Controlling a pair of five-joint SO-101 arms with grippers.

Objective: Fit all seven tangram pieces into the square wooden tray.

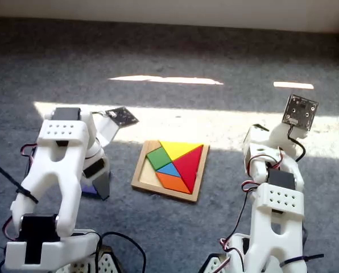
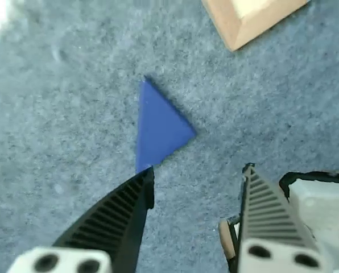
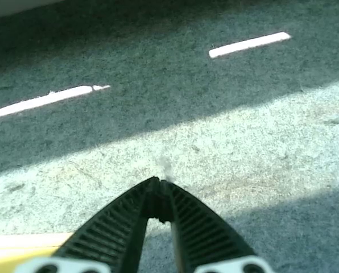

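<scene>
The square wooden tray point(image 1: 138, 183) lies mid-table between the arms. It holds a yellow triangle point(image 1: 178, 149), a green piece point(image 1: 157, 157), a red triangle point(image 1: 188, 165), a light blue triangle point(image 1: 168, 169) and an orange piece point(image 1: 174, 182). Bare wood shows in its near left corner. A dark blue triangle point(image 2: 161, 128) lies on the carpet left of the tray, whose corner point(image 2: 243, 23) is close by. My left gripper point(image 2: 198, 170) hangs open just above the triangle, one fingertip point(image 2: 148, 175) at the triangle's near point. My right gripper point(image 3: 161, 183) is shut and empty, raised well above the carpet right of the tray.
Grey carpet covers the table, with a sunlit band behind the tray. A pale strip of the tray's rim point(image 3: 16, 242) shows beside the right gripper. Cables trail from both arm bases point(image 1: 118, 239) at the near edge.
</scene>
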